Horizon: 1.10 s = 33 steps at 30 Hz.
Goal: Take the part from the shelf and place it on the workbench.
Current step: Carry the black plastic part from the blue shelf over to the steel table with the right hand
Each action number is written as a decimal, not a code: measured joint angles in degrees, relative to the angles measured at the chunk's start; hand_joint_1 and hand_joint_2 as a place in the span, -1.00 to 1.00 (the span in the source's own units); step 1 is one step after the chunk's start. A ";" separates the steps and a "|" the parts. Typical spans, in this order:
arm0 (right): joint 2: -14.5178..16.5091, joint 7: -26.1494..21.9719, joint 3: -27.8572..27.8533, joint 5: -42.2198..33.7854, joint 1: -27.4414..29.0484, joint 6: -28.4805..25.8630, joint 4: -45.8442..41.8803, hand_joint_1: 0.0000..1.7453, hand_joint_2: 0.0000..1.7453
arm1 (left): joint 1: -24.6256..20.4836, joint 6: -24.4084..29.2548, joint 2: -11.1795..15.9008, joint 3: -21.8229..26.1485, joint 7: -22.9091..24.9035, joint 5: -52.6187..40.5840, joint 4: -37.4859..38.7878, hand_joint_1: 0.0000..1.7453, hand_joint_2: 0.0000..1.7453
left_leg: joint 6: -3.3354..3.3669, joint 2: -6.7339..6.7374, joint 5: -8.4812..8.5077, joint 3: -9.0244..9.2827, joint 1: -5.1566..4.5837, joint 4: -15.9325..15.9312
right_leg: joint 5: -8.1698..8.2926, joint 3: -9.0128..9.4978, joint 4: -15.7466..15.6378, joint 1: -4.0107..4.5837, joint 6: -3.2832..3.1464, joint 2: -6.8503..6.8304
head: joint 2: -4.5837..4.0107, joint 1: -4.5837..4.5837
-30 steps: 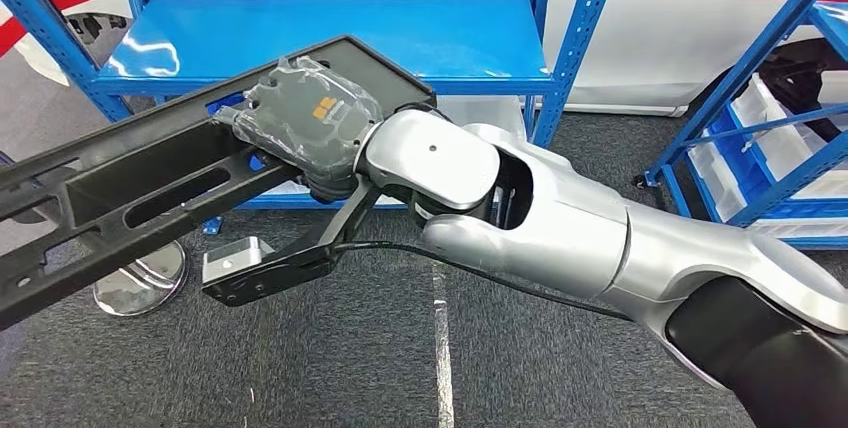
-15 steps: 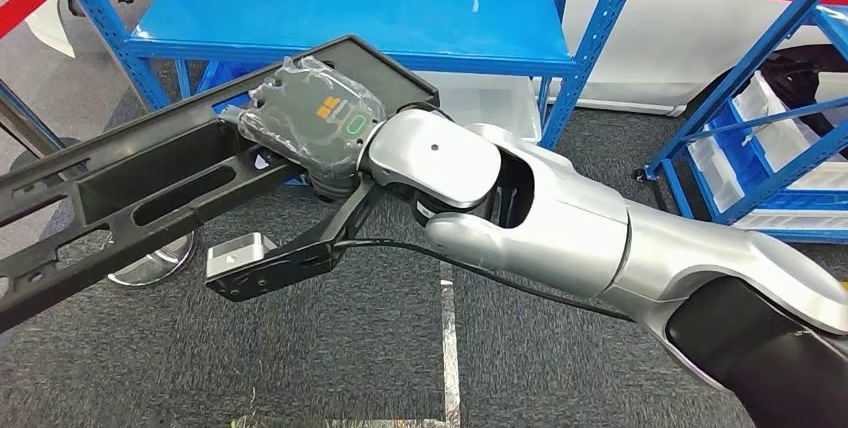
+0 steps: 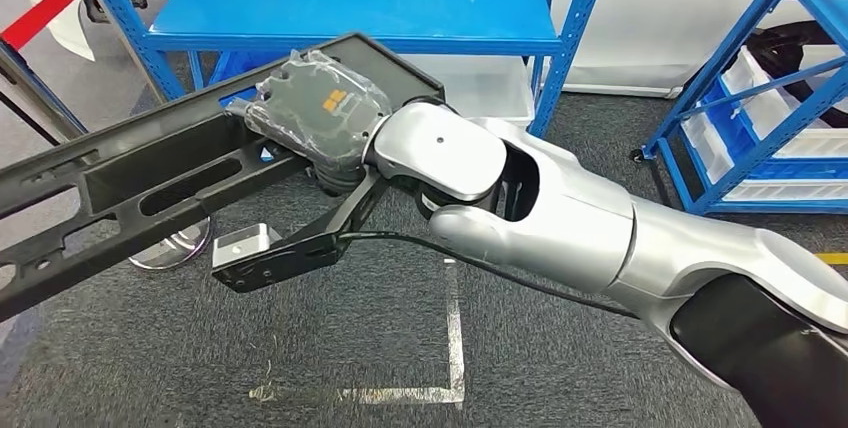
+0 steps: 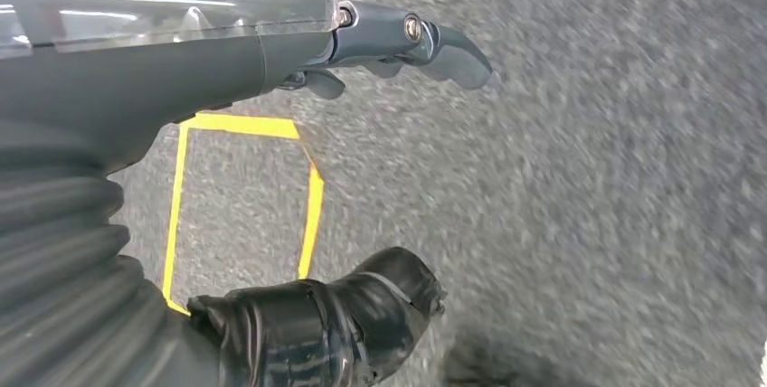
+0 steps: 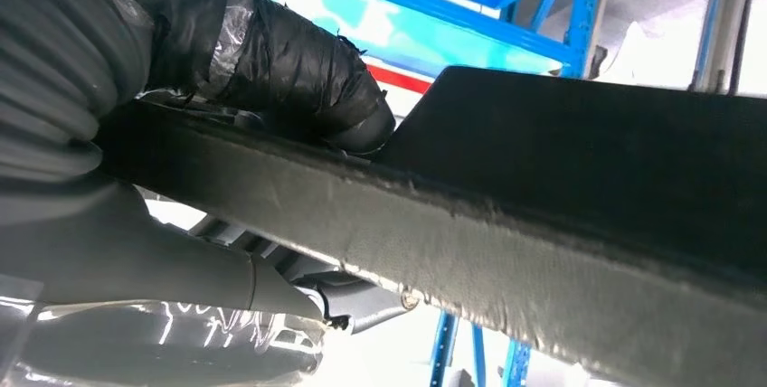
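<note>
The right hand, wrapped in clear plastic film over a grey ribbed cover, was clamped on the long black slotted plastic part, which ran from the hand out toward 8 o'clock in the head view and hung in the air over the dark grey carpeted floor, in front of the blue steel shelf. On the back of that hand sat a small orange logo of square blocks; no lettering on it could be read. In the right wrist view the black-taped thumb pressed on one side of the part's rough edge, with the rest of the hand on the other side. A second blue rack with clear plastic bins stood at 3 o'clock, and a round chrome base lay on the floor at 9 o'clock, partly hidden under the part. White tape lines formed a corner on the carpet at 6 o'clock. The left hand hung over grey carpet marked with a yellow tape square; its fingers were apart and held nothing.
</note>
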 joint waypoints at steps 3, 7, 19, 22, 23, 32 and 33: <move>0.00 -0.04 0.03 0.04 0.06 -0.01 0.26 1.00 1.00 | -0.07 0.01 0.21 0.00 0.03 -0.10 0.00 -1.00 1.00 | -1.48 0.04 1.03 1.02 0.82 6.22 | 1.66 -3.60 1.39 -0.76 1.24 -0.04 | 0.00 -0.02; 0.15 -0.18 0.04 0.05 -0.02 -0.04 0.58 1.00 1.00 | -0.46 -0.08 0.26 0.00 -0.12 -0.12 -0.01 -1.00 1.00 | -2.71 -0.07 0.15 10.59 1.71 -4.04 | 3.01 -8.74 5.46 -1.42 2.92 -0.02 | 0.01 -0.16; -0.55 -0.05 0.76 0.08 0.90 0.21 1.47 1.00 1.00 | -0.20 -0.25 0.15 0.01 -0.81 0.32 -0.02 -1.00 1.00 | 1.39 0.30 4.90 4.25 1.43 -6.84 | -4.36 -9.73 21.38 -1.80 4.76 0.94 | 0.00 0.58; -0.72 0.15 0.83 0.09 0.91 0.25 1.45 1.00 1.00 | -0.14 -0.39 0.13 0.02 -0.61 0.66 -0.02 -1.00 1.00 | 0.70 0.30 6.54 3.03 1.44 -7.06 | -5.05 -1.12 10.58 -1.30 3.61 1.11 | 0.01 0.54; -0.77 0.20 0.82 0.09 0.87 0.26 1.44 1.00 1.00 | -0.11 -0.44 0.13 0.02 -0.58 0.67 -0.02 -1.00 1.00 | 0.33 0.31 7.02 3.07 1.49 -7.32 | -6.33 0.89 7.43 -1.05 3.40 1.14 | 0.01 0.55; -0.91 0.34 0.93 0.11 1.01 0.52 1.43 1.00 1.00 | 0.05 -0.56 0.26 0.02 -0.32 0.54 -0.02 -1.00 1.00 | -1.18 0.29 -1.30 -1.12 1.16 5.75 | -3.76 -0.17 4.02 -0.61 1.53 0.83 | 0.00 0.58; -0.92 0.42 0.97 0.14 1.08 0.55 1.44 1.00 1.00 | 0.07 -0.55 0.28 0.02 -0.30 0.43 -0.02 -1.00 1.00 | -1.15 0.29 -0.92 -0.76 1.02 6.50 | -3.57 -0.68 4.27 -0.48 1.49 0.84 | 0.00 0.58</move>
